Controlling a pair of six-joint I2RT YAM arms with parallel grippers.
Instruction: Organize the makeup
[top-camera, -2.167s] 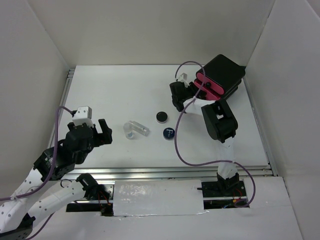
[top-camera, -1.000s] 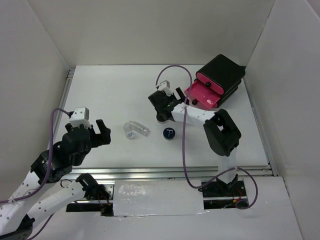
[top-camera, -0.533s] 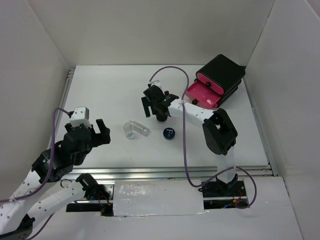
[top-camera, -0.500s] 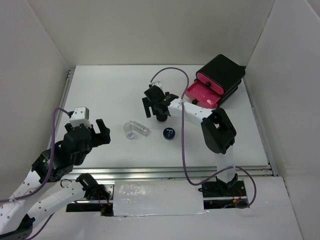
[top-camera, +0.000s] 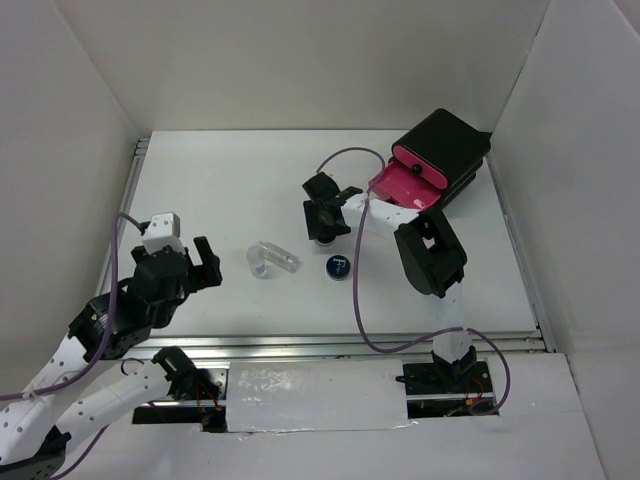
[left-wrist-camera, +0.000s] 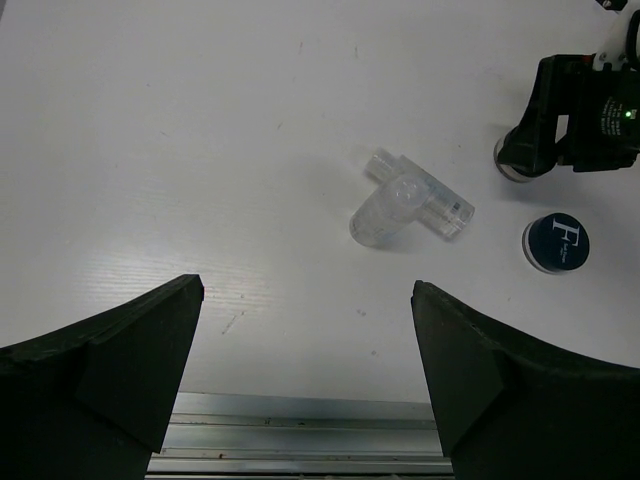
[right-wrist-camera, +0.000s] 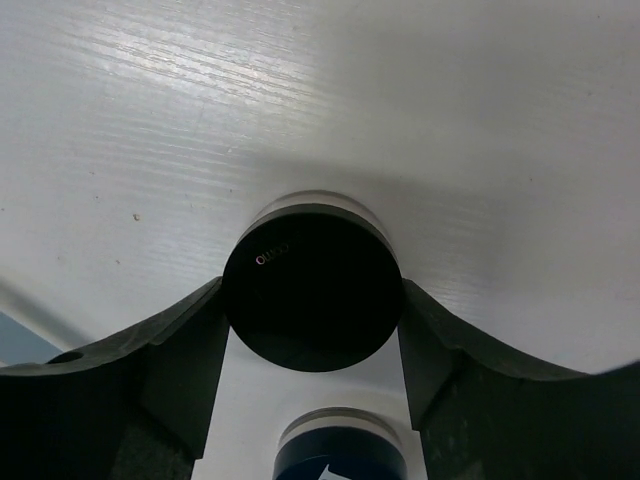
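Note:
The black round compact (right-wrist-camera: 312, 288) sits on the white table between my right gripper's fingers (right-wrist-camera: 190, 350), which touch both its sides. In the top view my right gripper (top-camera: 322, 225) covers it, left of the box. The dark-blue round compact with a white mark (top-camera: 338, 267) lies just in front of it, also showing in the right wrist view (right-wrist-camera: 340, 455) and the left wrist view (left-wrist-camera: 556, 242). A clear vial and tube (top-camera: 272, 258) lie together mid-table (left-wrist-camera: 410, 198). My left gripper (top-camera: 196, 264) is open and empty, left of them. Brushes, pencils and the orange-tipped stick are out of view.
The black box (top-camera: 447, 143) stands at the back right with one pink drawer (top-camera: 400, 188) pulled open towards the table's middle. The right arm's purple cable (top-camera: 355, 290) loops over the table. A metal rail (left-wrist-camera: 300, 440) runs along the near edge.
My right gripper left the pink drawer, swung left over the black compact, turned, and now has its fingers against it. The left arm has hardly moved.

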